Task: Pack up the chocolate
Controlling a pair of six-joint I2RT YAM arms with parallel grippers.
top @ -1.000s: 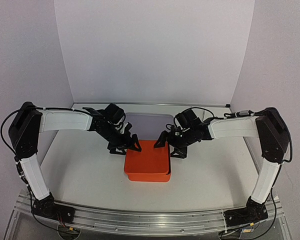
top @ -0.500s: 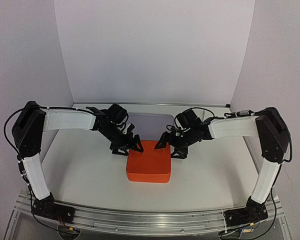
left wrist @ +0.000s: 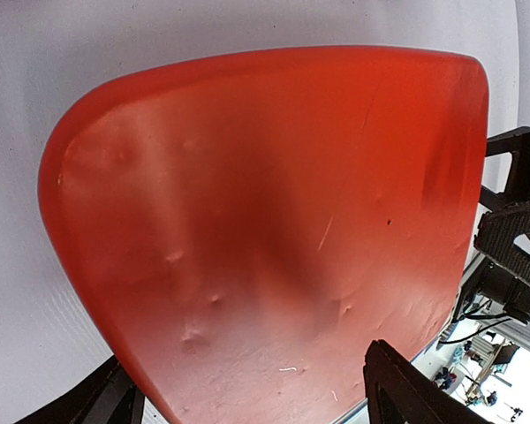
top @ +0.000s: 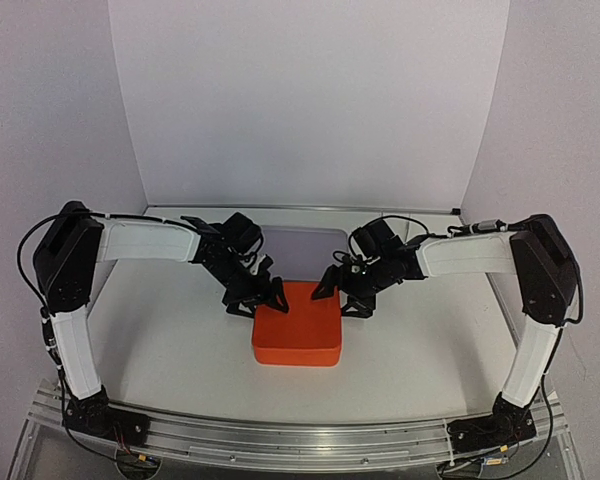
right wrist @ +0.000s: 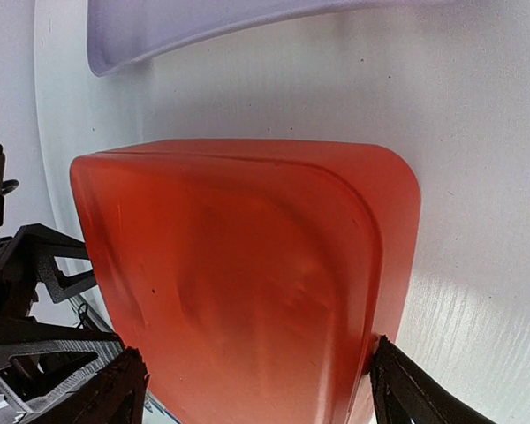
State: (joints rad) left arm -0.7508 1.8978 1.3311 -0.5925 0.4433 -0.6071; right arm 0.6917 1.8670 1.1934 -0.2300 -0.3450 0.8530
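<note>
Claws: both of mine stand with jaws apart at the far edge of the orange lid.
Left claw: astride the lid's far left corner. My wrist view shows one finger outside the lid's left edge and the other over its top, with orange filling the space between.
Left hold: I cannot tell whether my pads press the lid.
Right claw: astride the lid's far right corner, with one finger just beside the lid's edge.
Right hold: I cannot tell whether I am touching it.
Lid: square with rounded corners, on top of the orange box on the white table, between my two claws and nearer my bases than they are. Its top shows small dents and scratches.
Chocolate: hidden. No view shows a piece, so I cannot tell where it lies.
Lilac tray: behind the lid on its far side, near it but apart.
Arms: both reach inward from either side toward the lid's far corners.
</note>
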